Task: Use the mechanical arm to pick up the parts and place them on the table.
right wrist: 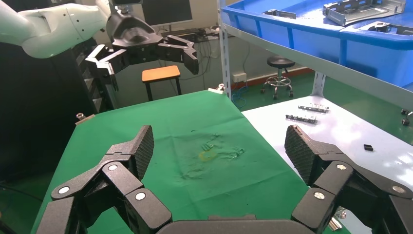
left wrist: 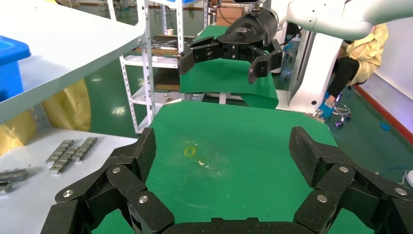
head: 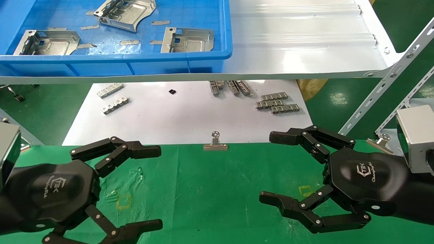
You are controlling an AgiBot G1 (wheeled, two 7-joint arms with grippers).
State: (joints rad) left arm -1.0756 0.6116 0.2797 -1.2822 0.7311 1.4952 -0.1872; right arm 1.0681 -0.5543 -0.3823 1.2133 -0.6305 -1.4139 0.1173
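Three silver stamped plates lie in a blue bin (head: 210, 57) on the shelf: one at its left (head: 47, 43), one at the back middle (head: 125, 13), one at the right (head: 187, 40). My left gripper (head: 160, 187) is open and empty over the green cloth table (head: 210, 189), low at the left. My right gripper (head: 266, 167) is open and empty over the cloth at the right. In the left wrist view my own gripper (left wrist: 221, 148) frames bare cloth, with the right gripper (left wrist: 221, 61) beyond. In the right wrist view my own gripper (right wrist: 219, 146) frames bare cloth, with the left gripper (right wrist: 146, 61) beyond.
A glossy white ribbed shelf (head: 305, 44) overhangs a white paper sheet (head: 176, 118) bearing small ribbed silver strips (head: 278, 103) and a small black piece (head: 172, 91). A binder clip (head: 215, 142) sits at the cloth's edge. Perforated metal struts (head: 386, 78) rise at the right.
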